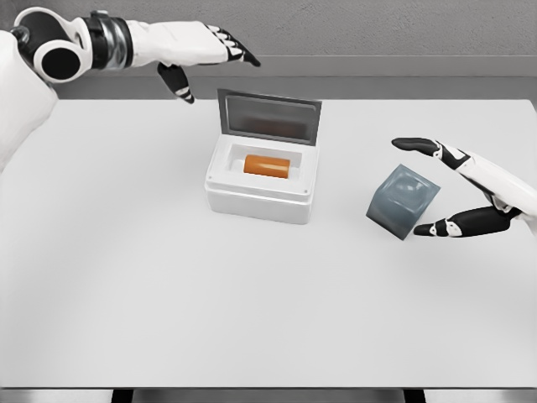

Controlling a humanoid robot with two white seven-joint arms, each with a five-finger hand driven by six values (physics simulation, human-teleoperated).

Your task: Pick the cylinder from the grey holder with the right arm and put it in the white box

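1. Table [126, 277]: a broad white surface that is carrying every item in the scene; the white box is sitting near its middle and the grey holder is lying well to that box's right.
2. White box [262, 180]: its lid [270, 117] is standing open at the back edge, leaving the cavity exposed from above.
3. Left hand [205, 52]: it is hovering above the far table edge, behind and to the left of the box, fingers extended and holding nothing.
4. Right hand [457, 189]: it is reaching in from the right with fingers spread, gripping nothing; one dark fingertip is showing above the holder and another just beside its lower right corner. Contact cannot be confirmed.
5. Grey holder [404, 201]: a translucent block that is resting tilted on the table, its socket appearing empty.
6. Cylinder [268, 165]: the orange piece is lying on its side inside the box cavity, so the placement appears to be done.
7. Step in hand, judged: the right hand is clearing away. Doing this well means keeping the fingers splayed, lifting before travelling sideways, and avoiding the tilted holder, which could be nudged further over.
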